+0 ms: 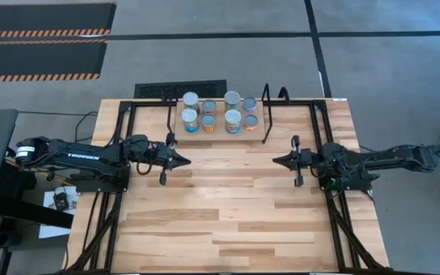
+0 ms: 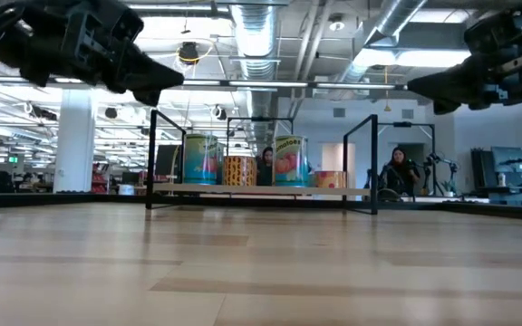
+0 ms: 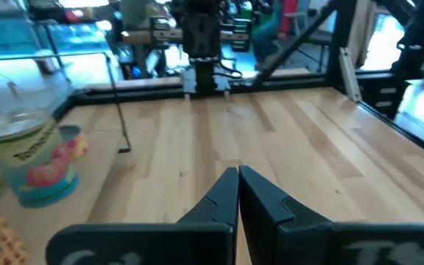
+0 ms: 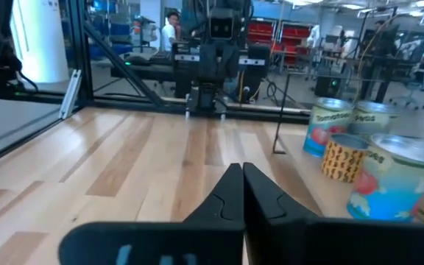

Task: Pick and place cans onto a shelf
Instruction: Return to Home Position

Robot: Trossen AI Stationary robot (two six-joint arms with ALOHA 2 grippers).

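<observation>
Standing upright on the shelf (image 1: pixel 220 132), we count eight cans (image 1: pixel 233 121): two rows of four, round tops facing straight up, each can's long axis vertical. Labels per low view: blue-green, orange, and blue w/ red fruit. The rest are too small for us to tell.

Item, shelf: low rack w/ black wire end frames and a light board btwn them. Its long axis runs left-right, parallel to the far edge of the table (image 1: pixel 228 214) and at the centre of that edge.

Item, left gripper (image 1: pixel 183 161): above the table, on the near side of the shelf, left of centre, pointing toward the right arm. Jaws together and empty; in the left wrist view we see the fingers (image 3: pixel 216 206) meet at the tips.

Item, right gripper (image 1: pixel 277 161): mirrored pos., right of centre, pointing toward the left arm. Jaws likewise pressed together and empty, per the right wrist view.

Both grippers: level w/ one another, tips facing, well apart, and apart from shelf and cans. In the low view we see them raised above the tabletop.

Background, low view: a person (image 2: pixel 397 172) beyond the shelf.
</observation>
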